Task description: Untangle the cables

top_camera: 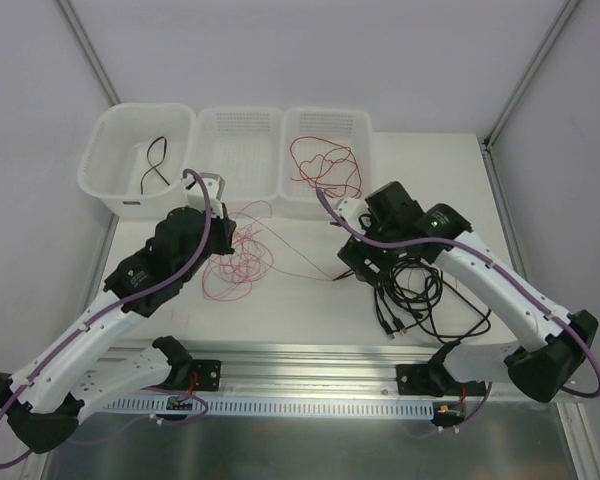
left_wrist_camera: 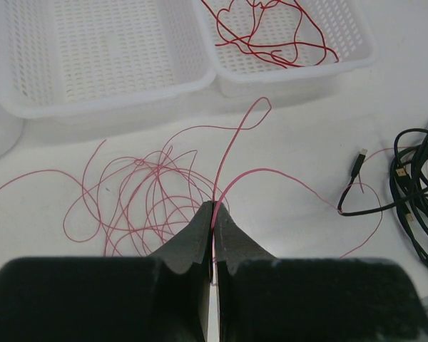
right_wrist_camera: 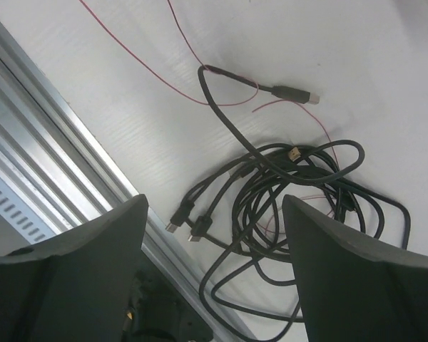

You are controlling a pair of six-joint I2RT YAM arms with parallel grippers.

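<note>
A pinkish-red wire tangle (top_camera: 235, 265) lies on the table mid-left; it also shows in the left wrist view (left_wrist_camera: 143, 199). My left gripper (top_camera: 227, 243) (left_wrist_camera: 214, 206) is shut on a strand of this wire, which loops up from between the fingertips. A bundle of black cables (top_camera: 410, 290) (right_wrist_camera: 292, 199) with small plug ends lies to the right. My right gripper (top_camera: 365, 268) (right_wrist_camera: 214, 203) is open, hovering well above the table and holding nothing. A thin red strand runs between the two piles. A red wire (top_camera: 325, 165) (left_wrist_camera: 271, 32) lies in the right basket.
Three white baskets stand at the back: the left one (top_camera: 105, 180) holds a short black cable (top_camera: 155, 165), the middle one (top_camera: 240, 150) holds nothing, and the right one (top_camera: 360, 125) holds the red wire. An aluminium rail (top_camera: 310, 360) (right_wrist_camera: 50, 142) runs along the near edge.
</note>
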